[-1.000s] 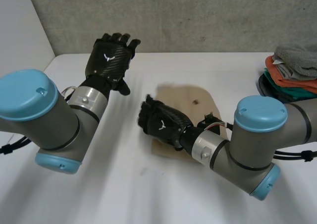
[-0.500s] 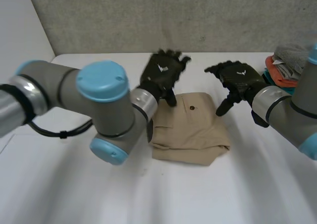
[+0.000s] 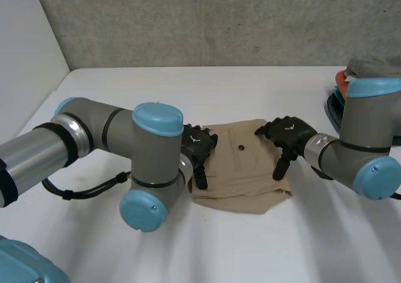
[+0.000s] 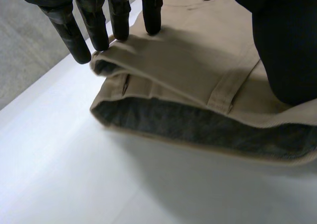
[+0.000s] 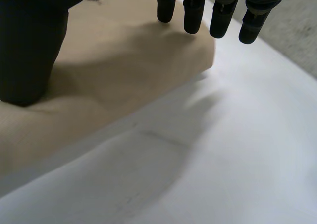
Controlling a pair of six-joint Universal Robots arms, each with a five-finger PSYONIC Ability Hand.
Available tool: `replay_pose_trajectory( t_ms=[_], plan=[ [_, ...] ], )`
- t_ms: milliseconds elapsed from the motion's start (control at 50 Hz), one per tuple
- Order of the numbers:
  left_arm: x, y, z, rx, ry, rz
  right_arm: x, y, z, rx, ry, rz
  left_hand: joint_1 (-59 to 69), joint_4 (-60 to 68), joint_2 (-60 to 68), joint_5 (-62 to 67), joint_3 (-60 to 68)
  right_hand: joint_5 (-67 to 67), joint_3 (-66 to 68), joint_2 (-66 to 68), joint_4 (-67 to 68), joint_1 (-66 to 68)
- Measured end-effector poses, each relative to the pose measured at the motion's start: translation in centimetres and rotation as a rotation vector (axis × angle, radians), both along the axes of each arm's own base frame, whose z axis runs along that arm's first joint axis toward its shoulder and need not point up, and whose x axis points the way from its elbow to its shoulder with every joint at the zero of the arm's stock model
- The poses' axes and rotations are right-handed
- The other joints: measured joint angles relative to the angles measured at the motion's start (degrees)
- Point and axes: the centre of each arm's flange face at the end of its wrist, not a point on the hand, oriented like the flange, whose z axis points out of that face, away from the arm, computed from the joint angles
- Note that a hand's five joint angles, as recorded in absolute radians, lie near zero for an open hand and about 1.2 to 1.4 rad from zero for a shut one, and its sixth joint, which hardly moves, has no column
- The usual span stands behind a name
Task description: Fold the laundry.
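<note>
Where the trousers [image 3: 241, 170] lie folded, left hand [image 3: 199, 148] and right hand [image 3: 288, 133] — fingers [image 4: 120, 16] straight — seemingly press opposite edges.

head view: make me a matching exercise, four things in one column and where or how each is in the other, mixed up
Things:
1. left hand
2. right hand
3. trousers
4. clothes pile

Places or states:
a. beige, folded, in the middle of the table
b. on the trousers' right edge, fingers straight
c. grey on top, at the far right
d. on the trousers' left edge, fingers straight

Pairs: 1-d, 2-b, 3-a, 4-c
</note>
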Motion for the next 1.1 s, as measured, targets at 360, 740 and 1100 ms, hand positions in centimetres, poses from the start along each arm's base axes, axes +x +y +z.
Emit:
replay_pose_trajectory(
  t_ms=[360, 740, 1100],
  plan=[
    [-0.8, 1.6, 15.0, -0.246, 0.350, -0.260, -0.8, 6.2, 4.2, -0.210, -0.041, -0.015, 0.0, 0.0, 0.0, 0.0, 0.0, -0.2, 0.0, 0.0, 0.0, 0.0],
    [0.0, 5.7, 16.0, 0.049, 0.433, -0.592, 1.8, 11.0, -4.3, -0.285, -0.080, 0.094, 0.0, 0.0, 0.0, 0.0, 0.0, -0.2, 0.0, 0.0, 0.0, 0.0],
    [0.0, 5.3, 15.2, 0.049, 0.421, -0.563, 4.0, 6.2, -4.7, -0.430, -0.074, 0.083, 0.0, 0.0, 0.0, 0.0, 0.0, 20.4, 29.1, 30.1, 27.8, 27.8]
  ],
)
